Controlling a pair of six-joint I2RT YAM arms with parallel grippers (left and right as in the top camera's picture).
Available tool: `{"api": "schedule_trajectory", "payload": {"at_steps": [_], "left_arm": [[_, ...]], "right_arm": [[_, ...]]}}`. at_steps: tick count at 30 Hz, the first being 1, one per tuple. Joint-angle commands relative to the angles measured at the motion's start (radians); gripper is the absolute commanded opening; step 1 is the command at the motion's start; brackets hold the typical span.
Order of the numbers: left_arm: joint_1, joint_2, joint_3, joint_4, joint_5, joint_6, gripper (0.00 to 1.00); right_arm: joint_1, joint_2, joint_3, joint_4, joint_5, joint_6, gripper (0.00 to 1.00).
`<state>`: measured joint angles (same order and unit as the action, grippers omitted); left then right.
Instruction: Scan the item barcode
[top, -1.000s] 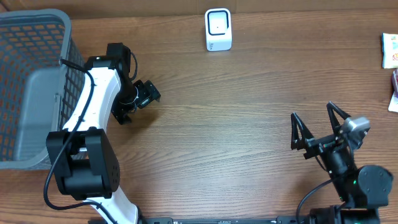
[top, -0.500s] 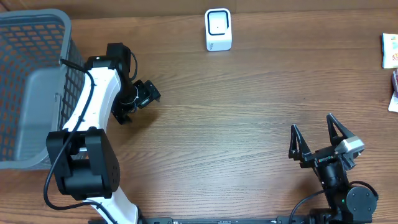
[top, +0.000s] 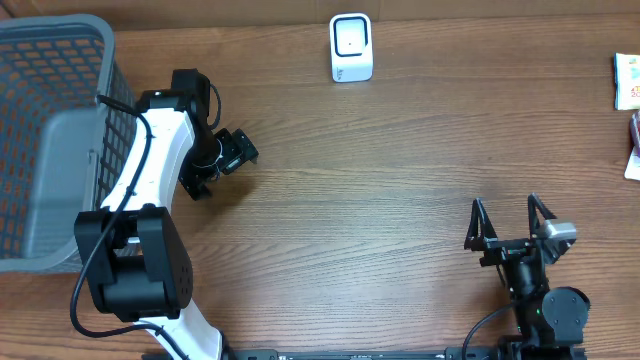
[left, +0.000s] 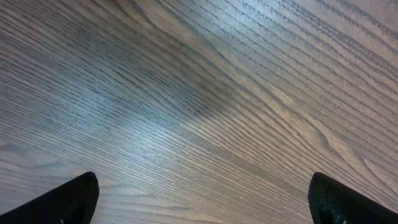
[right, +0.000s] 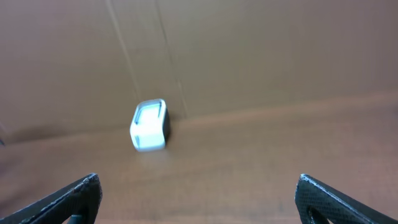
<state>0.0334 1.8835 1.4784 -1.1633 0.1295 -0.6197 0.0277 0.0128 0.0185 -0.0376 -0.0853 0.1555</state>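
Wood table | basket left edge, scanner far edge | left fingers, right fingers wide (nothing held)

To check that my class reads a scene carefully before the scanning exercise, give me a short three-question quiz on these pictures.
1. True or false: the right gripper holds an item.
2. The white scanner stands at the table's: A) far edge, B) middle, C) near edge.
3. What grey container stands beside the left arm?
Key: 1 false; 2 A; 3 the mesh basket.
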Motion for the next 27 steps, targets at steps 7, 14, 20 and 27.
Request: {"api": "schedule_trajectory", "payload": {"at_steps": [7,14,20,27], "left_arm": [[-0.001,0.003,0.017,-0.002,-0.007,-0.009,1.00],[-0.001,0.003,0.017,-0.002,-0.007,-0.009,1.00],[-0.001,0.003,0.017,-0.002,-0.007,-0.009,1.00],[-0.001,0.003,0.017,-0.002,-0.007,-0.009,1.00]], "right_arm": [[0.008,-0.011,-0.011,-0.044,0.043,-0.007,1.00],[0.008,-0.011,-0.011,-0.047,0.055,-0.007,1.00],[0.008,-0.010,-0.011,-0.046,0.055,-0.007,1.00],[0.008,-0.010,-0.011,-0.046,0.055,-0.007,1.00]]}}
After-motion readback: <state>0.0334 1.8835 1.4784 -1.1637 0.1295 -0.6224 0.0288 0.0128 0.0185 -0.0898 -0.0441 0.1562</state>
